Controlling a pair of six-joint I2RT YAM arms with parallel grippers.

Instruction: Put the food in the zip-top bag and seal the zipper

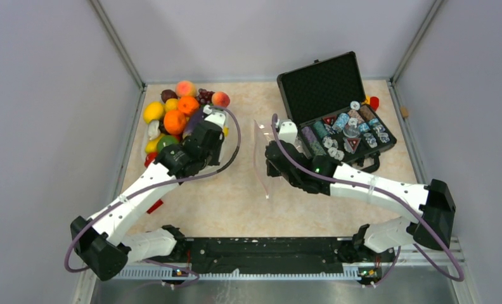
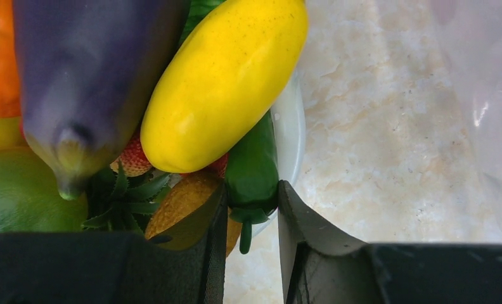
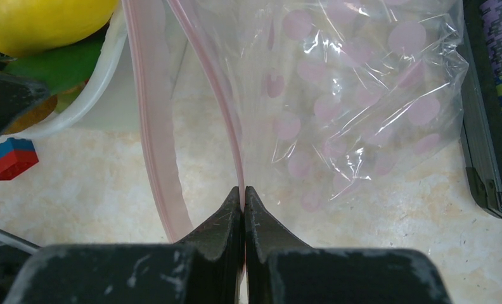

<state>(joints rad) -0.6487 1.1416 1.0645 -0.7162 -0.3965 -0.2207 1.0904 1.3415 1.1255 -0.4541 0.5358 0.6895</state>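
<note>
Closest in the left wrist view, the left gripper [image 2: 252,197] is held a little apart around the end of a green pepper [image 2: 251,161]; whether it is squeezed cannot be told. Yellow fruit [image 2: 223,82] and purple eggplant [image 2: 90,69] are piled just ahead. In the right wrist view, the right gripper [image 3: 243,193] is pressed shut on the pink zipper [image 3: 153,114], with the zip-top bag [image 3: 350,95] spread ahead. From above, the bag is seen held upright.
</note>
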